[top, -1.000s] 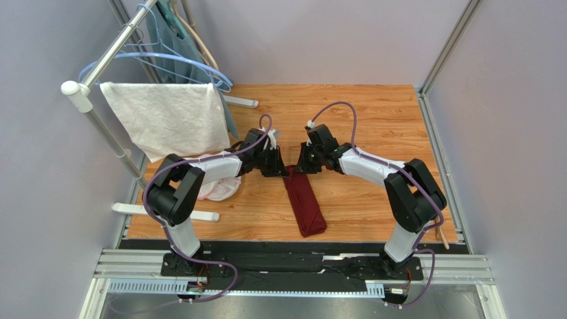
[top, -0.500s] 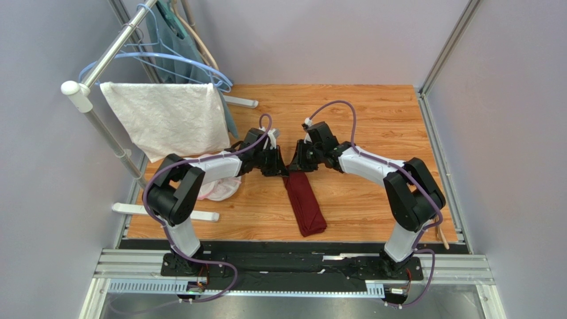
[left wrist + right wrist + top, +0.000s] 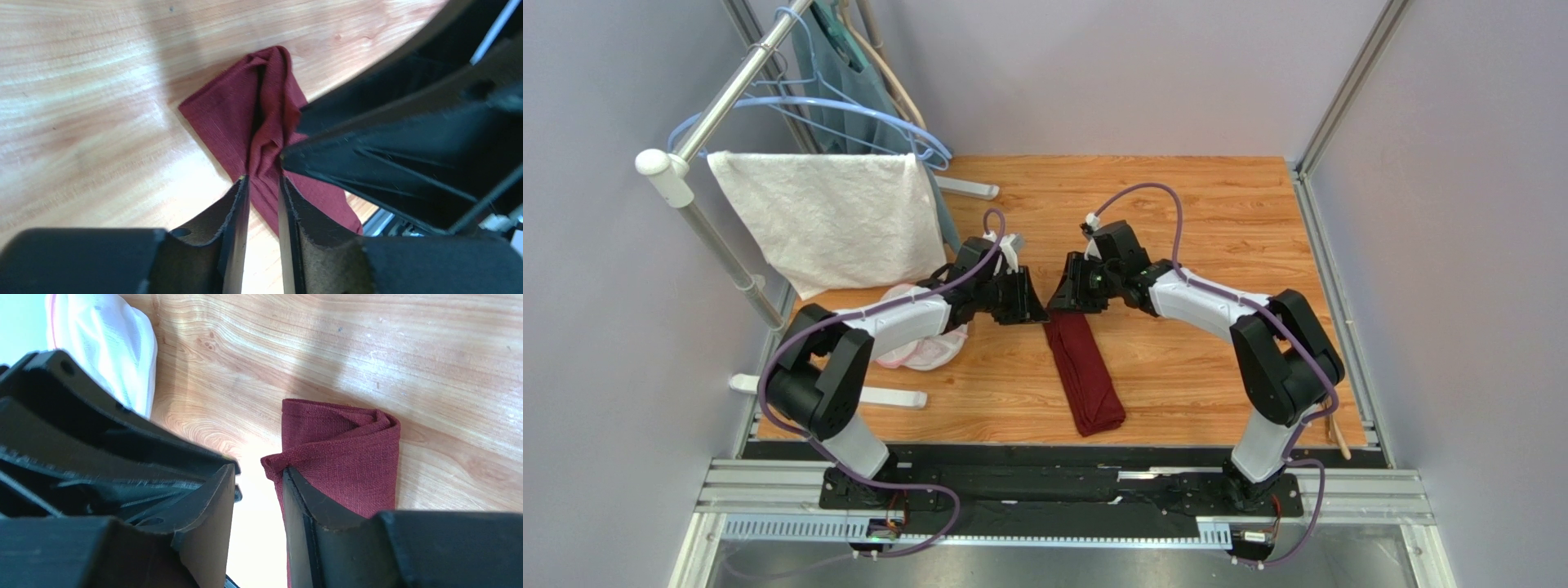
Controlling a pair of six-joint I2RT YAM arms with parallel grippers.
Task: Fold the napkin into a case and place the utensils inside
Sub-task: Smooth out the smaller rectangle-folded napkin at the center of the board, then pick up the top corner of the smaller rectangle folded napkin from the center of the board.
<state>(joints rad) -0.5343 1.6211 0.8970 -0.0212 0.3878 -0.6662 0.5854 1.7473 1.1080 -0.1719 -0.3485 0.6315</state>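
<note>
Left claw (image 3: 263, 180) and right claw (image 3: 258, 468) crowd nose to nose over the far end of the napkin (image 3: 1085, 374), barely a gap between them. Bare desk (image 3: 1210, 208) lies open beyond and to the right; a towel-hung rack (image 3: 660, 172) and a white bundle (image 3: 922, 349) hem the left side.

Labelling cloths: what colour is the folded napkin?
The napkin is plain dark maroon; right wrist view.

Matt woven cloth napkin (image 3: 344, 453) on smooth glossy wood table (image 3: 430, 355)
</note>
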